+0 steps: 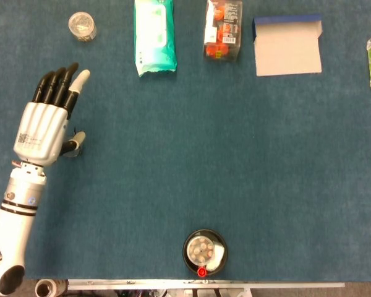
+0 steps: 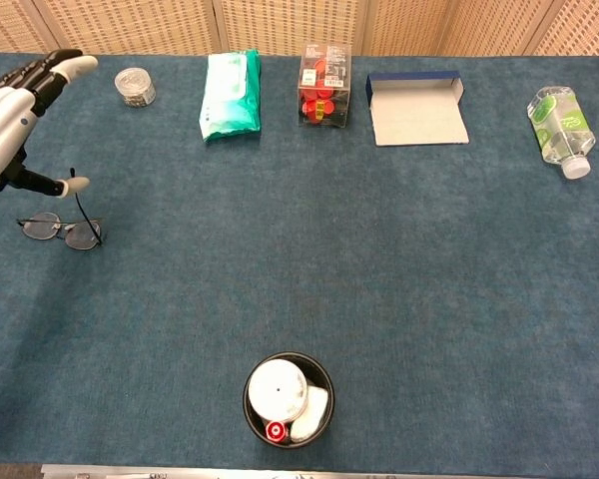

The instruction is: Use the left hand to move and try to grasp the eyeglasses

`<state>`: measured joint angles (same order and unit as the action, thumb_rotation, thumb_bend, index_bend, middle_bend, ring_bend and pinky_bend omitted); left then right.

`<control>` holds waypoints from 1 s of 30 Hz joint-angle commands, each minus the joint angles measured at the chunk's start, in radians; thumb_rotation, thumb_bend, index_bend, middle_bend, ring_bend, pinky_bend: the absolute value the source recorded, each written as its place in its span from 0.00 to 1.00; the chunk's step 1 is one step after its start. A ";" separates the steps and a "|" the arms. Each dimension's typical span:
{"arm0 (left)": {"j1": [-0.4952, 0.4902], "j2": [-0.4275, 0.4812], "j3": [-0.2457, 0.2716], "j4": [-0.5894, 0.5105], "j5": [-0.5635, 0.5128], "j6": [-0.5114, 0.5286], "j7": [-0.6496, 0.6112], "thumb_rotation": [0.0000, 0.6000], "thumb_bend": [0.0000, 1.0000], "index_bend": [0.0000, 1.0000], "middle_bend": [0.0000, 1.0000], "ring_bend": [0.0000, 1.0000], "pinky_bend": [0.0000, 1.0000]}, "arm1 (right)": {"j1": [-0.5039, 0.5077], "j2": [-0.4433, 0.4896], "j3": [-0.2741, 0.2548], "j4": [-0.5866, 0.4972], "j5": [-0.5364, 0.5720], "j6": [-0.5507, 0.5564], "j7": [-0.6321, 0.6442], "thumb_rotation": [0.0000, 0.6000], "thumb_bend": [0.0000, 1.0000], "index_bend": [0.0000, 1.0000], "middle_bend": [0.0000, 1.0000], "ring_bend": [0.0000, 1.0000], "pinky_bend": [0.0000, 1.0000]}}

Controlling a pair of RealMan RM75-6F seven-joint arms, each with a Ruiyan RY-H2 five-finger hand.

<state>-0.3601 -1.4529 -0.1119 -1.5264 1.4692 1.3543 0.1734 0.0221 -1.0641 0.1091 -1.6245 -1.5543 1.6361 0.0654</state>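
Eyeglasses (image 2: 62, 228) lie on the blue table (image 2: 379, 269) near its left edge, lenses down and one temple arm standing up from the frame. Above them hangs the left hand (image 1: 44, 124), palm down, fingers (image 1: 60, 86) stretched out straight and side by side, thumb (image 2: 68, 186) held out to the side with its tip beside the top of that raised temple arm; whether the two touch cannot be told. The hand holds nothing. From the head camera it covers the eyeglasses almost entirely. The right hand is out of both views.

Along the far edge of the table stands a row of other goods, all well apart from the eyeglasses. Nearest is a small clear round jar (image 2: 135, 87), just beyond the fingertips in the chest view. Next come a green pack of wet wipes (image 2: 230, 95), a clear box with red contents (image 2: 322, 84), and a shallow open cardboard box (image 2: 417, 107) with a blue rim. A clear plastic bottle (image 2: 558, 124) with a green label lies on its side at the far right. Near the front edge, around the middle, sits a round black container (image 2: 289, 399) holding white items and a red cap. Nothing stands on the cloth between the hand and the eyeglasses.
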 commanded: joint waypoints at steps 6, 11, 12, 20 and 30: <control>-0.002 -0.009 -0.013 0.062 -0.025 -0.008 -0.033 1.00 0.14 0.00 0.00 0.00 0.07 | 0.001 -0.001 0.000 -0.001 0.001 -0.003 -0.002 1.00 0.65 0.44 0.44 0.41 0.55; 0.004 -0.010 -0.017 0.125 -0.037 -0.006 -0.076 1.00 0.14 0.00 0.00 0.00 0.07 | 0.001 -0.001 0.000 0.000 0.002 -0.004 -0.003 1.00 0.65 0.44 0.44 0.41 0.55; 0.006 -0.009 -0.018 0.139 -0.040 -0.006 -0.087 1.00 0.14 0.00 0.00 0.00 0.07 | 0.002 -0.002 0.000 0.000 0.003 -0.005 -0.004 1.00 0.65 0.44 0.44 0.41 0.55; 0.012 -0.024 -0.018 0.238 -0.039 0.005 -0.144 1.00 0.14 0.00 0.00 0.00 0.07 | 0.004 -0.004 -0.001 0.001 0.005 -0.011 -0.008 1.00 0.66 0.44 0.44 0.41 0.55; 0.027 -0.063 -0.010 0.373 -0.045 0.006 -0.220 1.00 0.14 0.00 0.00 0.00 0.07 | 0.007 -0.002 -0.007 -0.004 -0.001 -0.021 -0.003 1.00 0.65 0.44 0.44 0.41 0.55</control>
<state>-0.3349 -1.5085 -0.1246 -1.1630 1.4253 1.3644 -0.0369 0.0290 -1.0656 0.1021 -1.6285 -1.5551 1.6151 0.0628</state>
